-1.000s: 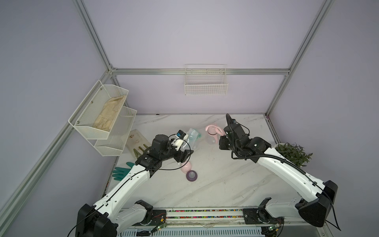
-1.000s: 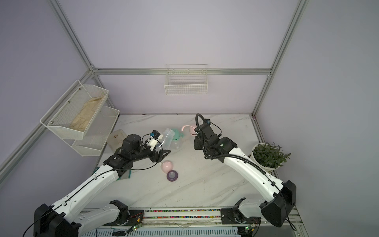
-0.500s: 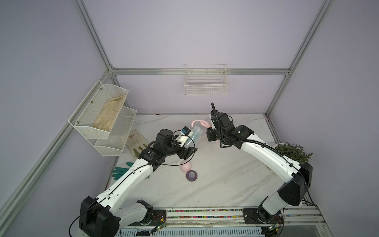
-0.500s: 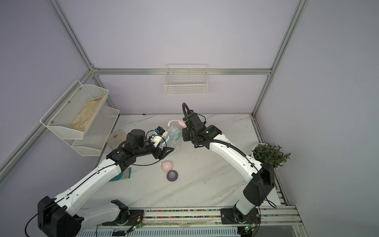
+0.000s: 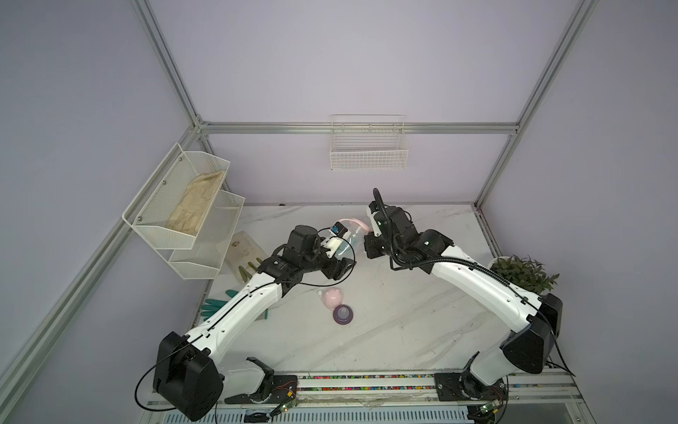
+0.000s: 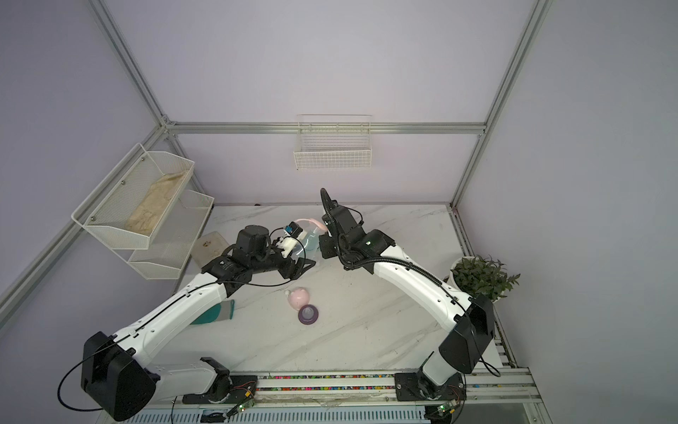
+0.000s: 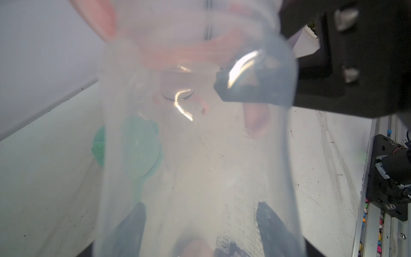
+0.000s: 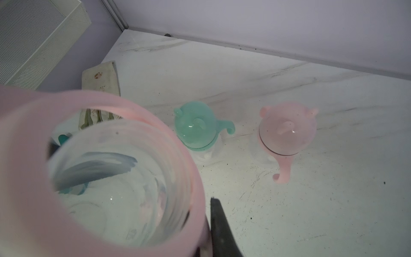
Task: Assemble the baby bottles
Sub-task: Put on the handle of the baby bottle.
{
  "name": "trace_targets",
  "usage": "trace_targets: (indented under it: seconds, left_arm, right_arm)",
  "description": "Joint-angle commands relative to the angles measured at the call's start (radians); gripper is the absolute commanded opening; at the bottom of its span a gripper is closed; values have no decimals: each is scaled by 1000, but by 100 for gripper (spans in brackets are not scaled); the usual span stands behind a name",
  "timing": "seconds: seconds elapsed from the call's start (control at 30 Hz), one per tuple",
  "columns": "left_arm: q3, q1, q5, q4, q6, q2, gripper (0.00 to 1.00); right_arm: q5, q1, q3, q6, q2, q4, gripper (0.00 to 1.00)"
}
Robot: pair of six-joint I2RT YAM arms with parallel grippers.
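My left gripper (image 5: 339, 268) (image 7: 202, 222) is shut on a clear bottle (image 5: 349, 242) (image 6: 312, 240) (image 7: 200, 166), held tilted above the table, a finger on each side of it. A pink two-handled ring (image 5: 354, 222) (image 8: 184, 155) sits round the bottle's open mouth (image 8: 111, 178), and my right gripper (image 5: 368, 242) (image 8: 206, 233) is shut on that ring. A pink dome cap (image 5: 332, 298) (image 6: 299, 297) and a purple nipple collar (image 5: 343, 314) (image 6: 307, 314) lie on the table in front. Two capped bottles, mint (image 8: 195, 126) and pink (image 8: 287, 129), stand beyond.
A green glove (image 5: 216, 308) lies under my left arm at the left edge. A stained cloth (image 5: 245, 249) is beside the wire racks (image 5: 183, 205). A potted plant (image 5: 521, 273) stands at the right edge, and a wire basket (image 5: 368, 147) hangs on the back wall.
My right gripper has carried the pink ring leftward and up to the bottle's mouth. My left gripper has moved the bottle a little toward it.
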Motion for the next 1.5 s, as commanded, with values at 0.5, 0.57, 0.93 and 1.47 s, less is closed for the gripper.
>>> trace_targets:
  seconds: [0.5, 0.57, 0.93, 1.47]
  left_arm:
    - [155, 3, -27, 51, -159, 47, 0]
    - [156, 2, -3, 58, -167, 37, 0]
    - [17, 4, -11, 117, 37, -117, 0]
    - [-139, 5, -173, 306, 46, -198, 0]
  right_arm:
    - [151, 189, -73, -189, -4, -2, 0]
    - [197, 196, -87, -210, -5, -6, 0]
    - [-37, 197, -187, -320, -92, 1, 0]
    - [-49, 197, -199, -300, -248, 41, 69]
